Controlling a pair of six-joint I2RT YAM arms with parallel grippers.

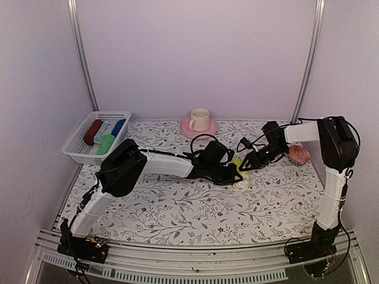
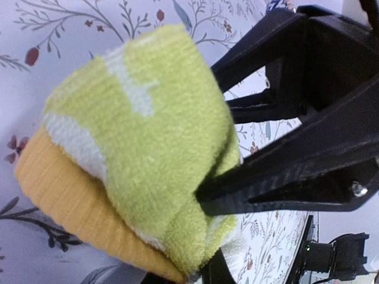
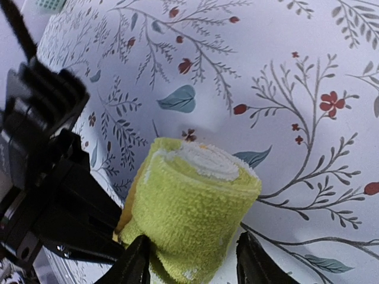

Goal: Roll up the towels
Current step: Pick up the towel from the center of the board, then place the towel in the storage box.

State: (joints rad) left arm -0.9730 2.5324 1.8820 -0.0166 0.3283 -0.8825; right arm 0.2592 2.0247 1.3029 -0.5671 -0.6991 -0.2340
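Note:
The pale yellow towel (image 1: 240,173) with green marks is rolled into a short thick roll right of the table's middle. In the left wrist view the roll (image 2: 142,154) fills the frame, lime terry with an orange-yellow edge. My left gripper (image 1: 231,173) is shut on its near end (image 2: 195,269). My right gripper (image 1: 247,164) comes from the right. In the right wrist view its jaws (image 3: 195,263) stand open around the roll (image 3: 189,213); the left finger touches it and the right finger stands apart. The plain green towel (image 1: 106,144) lies rolled in the basket.
A white basket (image 1: 77,155) at the back left holds dark red, pale blue and deep blue rolls. A pink saucer with a cream cup (image 1: 199,121) stands at the back middle. A red patterned object (image 1: 299,155) lies by the right arm.

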